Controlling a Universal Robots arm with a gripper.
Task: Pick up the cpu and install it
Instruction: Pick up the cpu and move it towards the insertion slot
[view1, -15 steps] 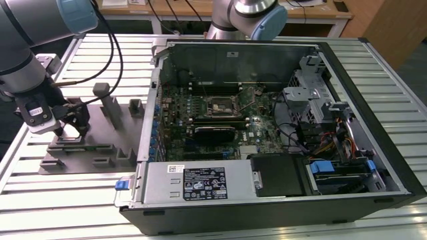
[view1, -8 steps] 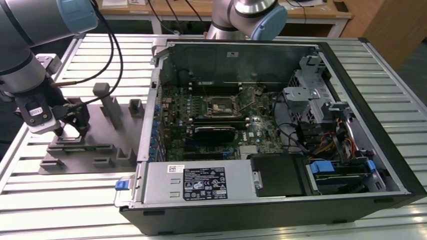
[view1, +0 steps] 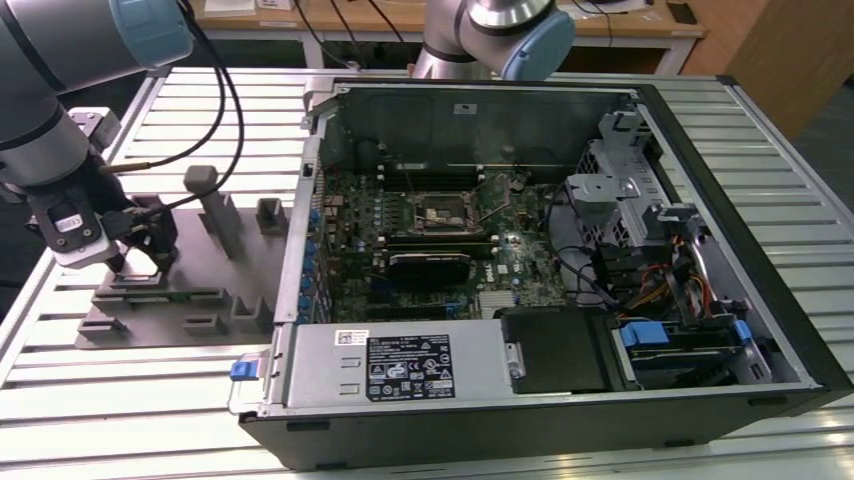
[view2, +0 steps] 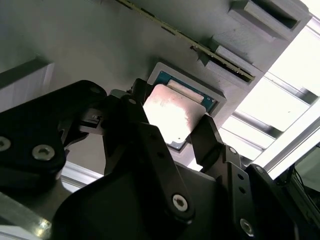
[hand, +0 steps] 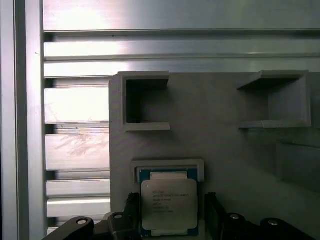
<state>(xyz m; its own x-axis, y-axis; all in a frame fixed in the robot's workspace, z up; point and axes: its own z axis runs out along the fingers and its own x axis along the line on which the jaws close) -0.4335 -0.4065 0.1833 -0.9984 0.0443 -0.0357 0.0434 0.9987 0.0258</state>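
Observation:
The cpu (hand: 168, 205), a flat square chip with a shiny silver top, lies in a shallow pocket of the grey fixture block (hand: 215, 150). In the second wrist view the cpu (view2: 172, 115) sits flat in that pocket. My gripper (hand: 170, 222) is open, with one black finger on each side of the chip and a thin gap at each edge. In the exterior view the gripper (view1: 127, 265) hangs low over the grey fixture block (view1: 174, 295) at that view's left. The dark motherboard socket (view1: 445, 212) lies inside the open computer case.
The open computer case (view1: 534, 250) takes up the middle and the exterior view's right, with its power supply (view1: 400, 365) at the front and a drive cage (view1: 627, 190). Upright posts (view1: 214, 210) rise from the fixture beside the gripper. A slatted aluminium table (view1: 134, 400) lies under everything.

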